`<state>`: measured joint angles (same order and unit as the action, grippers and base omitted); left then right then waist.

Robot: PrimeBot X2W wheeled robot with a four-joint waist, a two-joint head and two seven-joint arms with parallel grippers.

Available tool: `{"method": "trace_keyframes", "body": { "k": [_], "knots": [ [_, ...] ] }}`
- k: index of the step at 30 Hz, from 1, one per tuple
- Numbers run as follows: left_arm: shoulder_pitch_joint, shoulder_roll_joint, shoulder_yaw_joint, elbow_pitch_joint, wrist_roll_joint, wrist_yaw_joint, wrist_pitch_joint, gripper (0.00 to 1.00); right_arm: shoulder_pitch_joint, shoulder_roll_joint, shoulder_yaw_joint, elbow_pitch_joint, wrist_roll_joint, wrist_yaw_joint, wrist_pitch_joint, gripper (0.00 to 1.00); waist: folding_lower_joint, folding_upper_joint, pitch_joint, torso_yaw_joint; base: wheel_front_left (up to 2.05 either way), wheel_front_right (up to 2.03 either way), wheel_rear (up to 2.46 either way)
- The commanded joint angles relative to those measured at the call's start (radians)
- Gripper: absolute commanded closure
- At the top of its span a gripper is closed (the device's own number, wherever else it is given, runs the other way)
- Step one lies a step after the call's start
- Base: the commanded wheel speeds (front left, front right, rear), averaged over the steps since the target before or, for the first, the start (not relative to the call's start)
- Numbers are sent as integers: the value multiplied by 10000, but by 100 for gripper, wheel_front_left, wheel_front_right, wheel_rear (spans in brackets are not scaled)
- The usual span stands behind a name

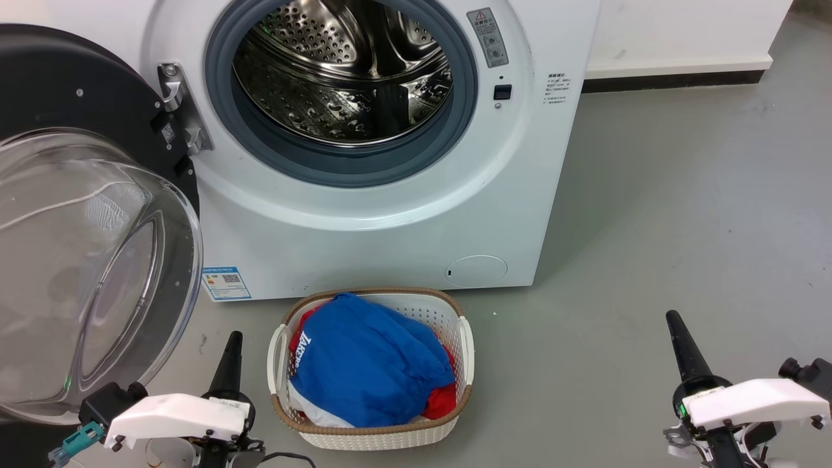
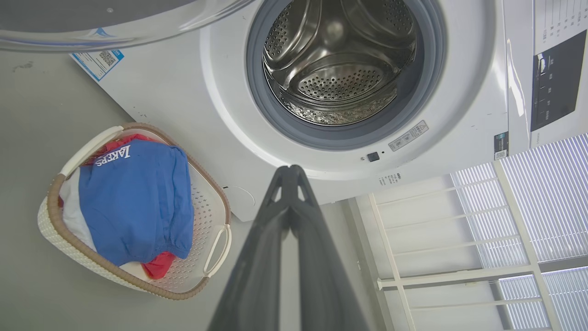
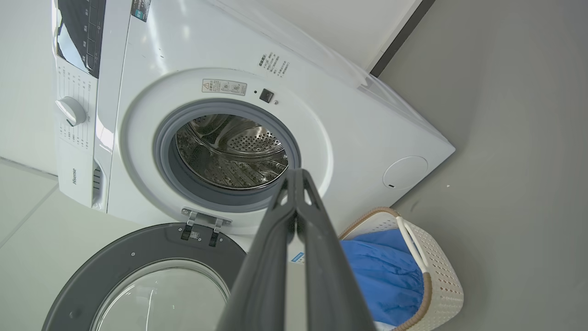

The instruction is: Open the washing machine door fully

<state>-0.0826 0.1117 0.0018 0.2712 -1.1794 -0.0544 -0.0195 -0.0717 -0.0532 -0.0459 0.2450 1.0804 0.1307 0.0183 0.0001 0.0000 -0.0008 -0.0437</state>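
The white washing machine (image 1: 403,221) stands ahead with its steel drum (image 1: 344,71) exposed inside the grey rubber ring. The washing machine door (image 1: 78,260) is swung wide to the left on its hinge (image 1: 179,104), its clear glass bowl bulging toward me. In the right wrist view the door (image 3: 138,276) lies open below the drum opening. My left gripper (image 1: 232,341) is shut and empty at the lower left, just right of the door's rim. My right gripper (image 1: 673,322) is shut and empty at the lower right, far from the machine.
A white woven laundry basket (image 1: 465,351) with blue and red clothes (image 1: 370,364) sits on the grey floor right before the machine, between my grippers. The small round filter cover (image 1: 476,271) is low on the machine front. A white wall runs behind on the right.
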Motion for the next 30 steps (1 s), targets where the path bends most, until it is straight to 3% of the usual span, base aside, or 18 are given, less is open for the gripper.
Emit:
{"method": "trace_keyframes", "body": {
  "k": [1,30],
  "knots": [
    [-212,-36,76,-109,-176,-64,53,100,-222,-41,-41,-87,213,1,35,100,-1,0,1,6,0,0,0],
    [-279,-358,654,-207,-2406,-453,756,100,-352,-30,-365,-50,2978,1,512,100,-1,0,18,208,0,0,0]
  ]
}}
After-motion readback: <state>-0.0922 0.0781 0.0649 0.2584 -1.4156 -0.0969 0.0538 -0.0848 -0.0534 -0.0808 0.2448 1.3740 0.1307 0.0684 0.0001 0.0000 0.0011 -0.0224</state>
